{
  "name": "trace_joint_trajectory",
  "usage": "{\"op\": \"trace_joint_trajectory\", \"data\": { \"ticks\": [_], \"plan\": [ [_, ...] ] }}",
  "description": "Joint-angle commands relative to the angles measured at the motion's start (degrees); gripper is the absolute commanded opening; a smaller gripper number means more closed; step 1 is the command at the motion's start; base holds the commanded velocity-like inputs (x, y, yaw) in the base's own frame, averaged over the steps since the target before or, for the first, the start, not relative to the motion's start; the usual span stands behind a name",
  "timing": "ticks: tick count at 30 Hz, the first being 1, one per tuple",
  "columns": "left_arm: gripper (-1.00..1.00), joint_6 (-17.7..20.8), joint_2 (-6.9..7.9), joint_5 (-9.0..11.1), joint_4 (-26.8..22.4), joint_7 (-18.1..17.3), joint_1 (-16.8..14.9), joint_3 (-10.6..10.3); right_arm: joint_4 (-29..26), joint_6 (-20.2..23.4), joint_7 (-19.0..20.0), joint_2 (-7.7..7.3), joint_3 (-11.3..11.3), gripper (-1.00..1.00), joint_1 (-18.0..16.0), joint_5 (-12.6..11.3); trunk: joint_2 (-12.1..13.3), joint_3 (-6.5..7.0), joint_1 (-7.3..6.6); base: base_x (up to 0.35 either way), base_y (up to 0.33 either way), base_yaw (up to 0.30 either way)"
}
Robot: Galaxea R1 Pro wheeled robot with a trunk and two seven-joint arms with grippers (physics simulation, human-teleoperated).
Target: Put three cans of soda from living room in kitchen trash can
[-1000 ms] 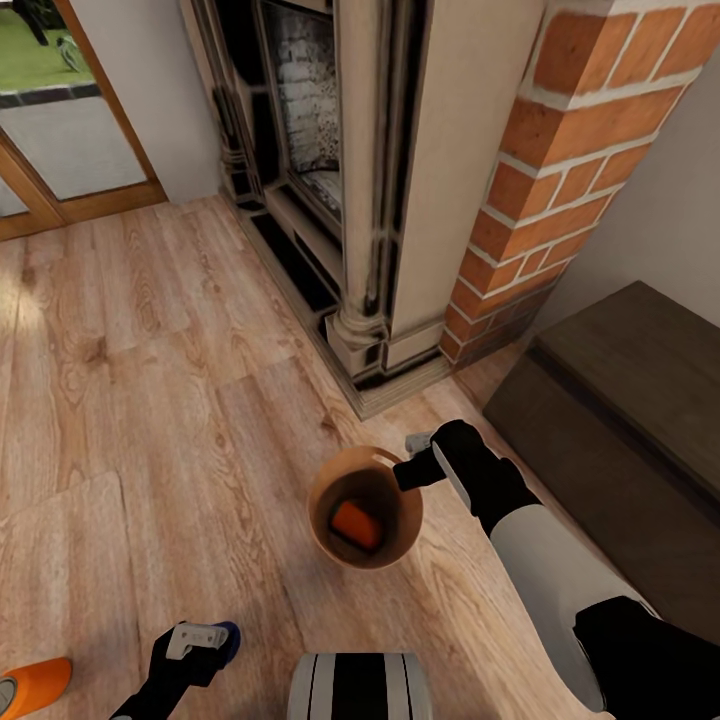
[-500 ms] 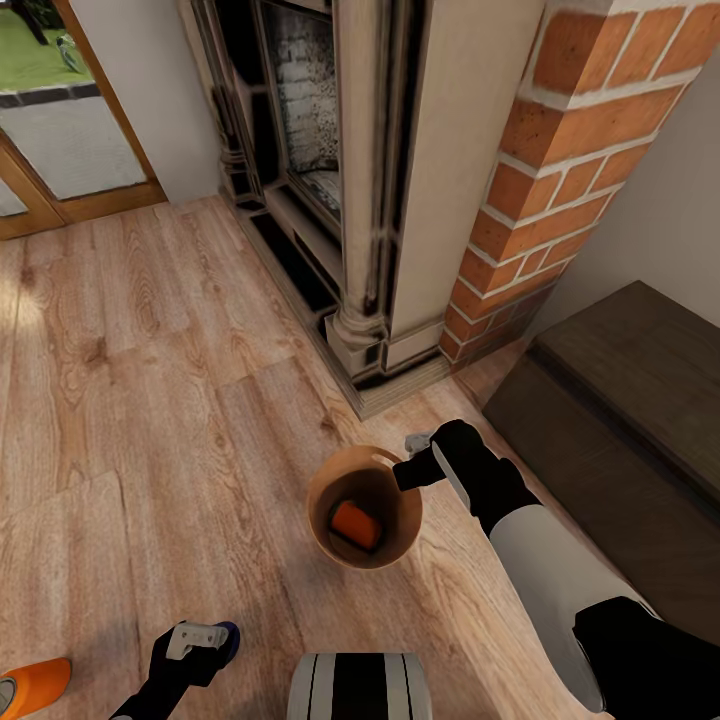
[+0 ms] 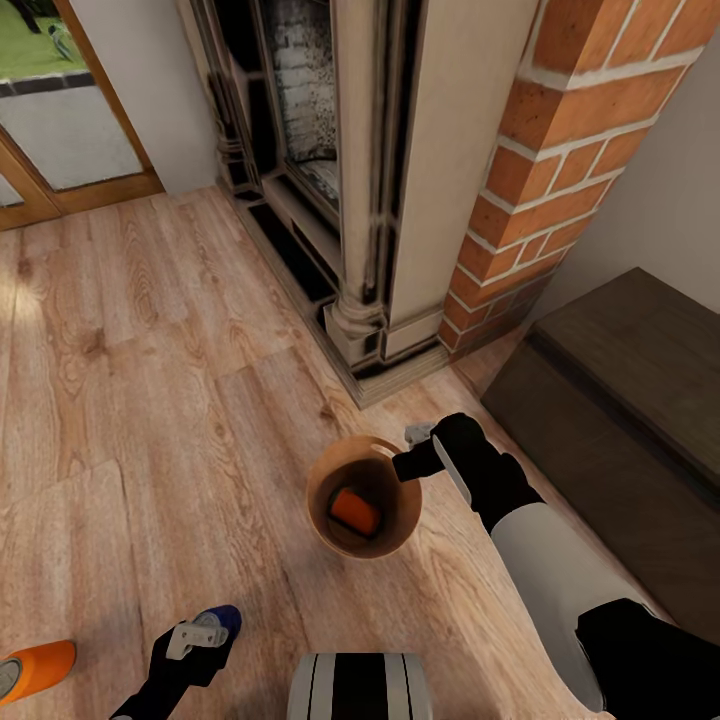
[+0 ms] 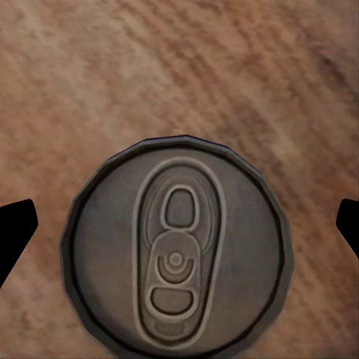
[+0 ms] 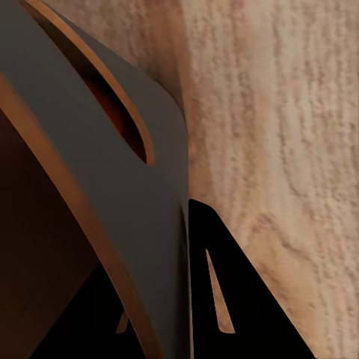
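From the head view, the right hand (image 3: 412, 462) grips the trash can's rim (image 3: 322, 478); an orange soda can (image 3: 354, 511) lies inside. From the left wrist view, the left hand's fingers (image 4: 15, 228) stand wide around a blue soda can (image 4: 176, 247) on the wood floor (image 4: 90, 82).

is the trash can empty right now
No, the head view shows an orange can of soda lying inside the trash can, whose rim the right gripper holds.

Black right pincer (image 3: 412, 464) with grey tip, white forearm shell, black elbow, striped grey-black trunk, black left pincer (image 3: 205, 640)
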Motion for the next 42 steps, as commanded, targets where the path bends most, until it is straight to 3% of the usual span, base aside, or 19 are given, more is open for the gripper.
{"op": "trace_joint_trajectory", "data": {
  "ticks": [1,42],
  "plan": [
    [1.0,0.0,-0.01,0.0,0.0,0.0,-0.1,-0.1,2.8,0.0,0.1,0.01,-0.3,-1.0,0.0,-0.1,0.0,-0.03,0.24,-0.007,0.0,0.0],
    [1.0,0.0,-0.01,0.0,0.1,0.1,-0.1,-0.1,2.8,0.0,0.1,-0.02,-0.3,-1.0,0.1,0.0,0.0,-0.47,0.29,0.0,0.0,0.0]
  ]
}}
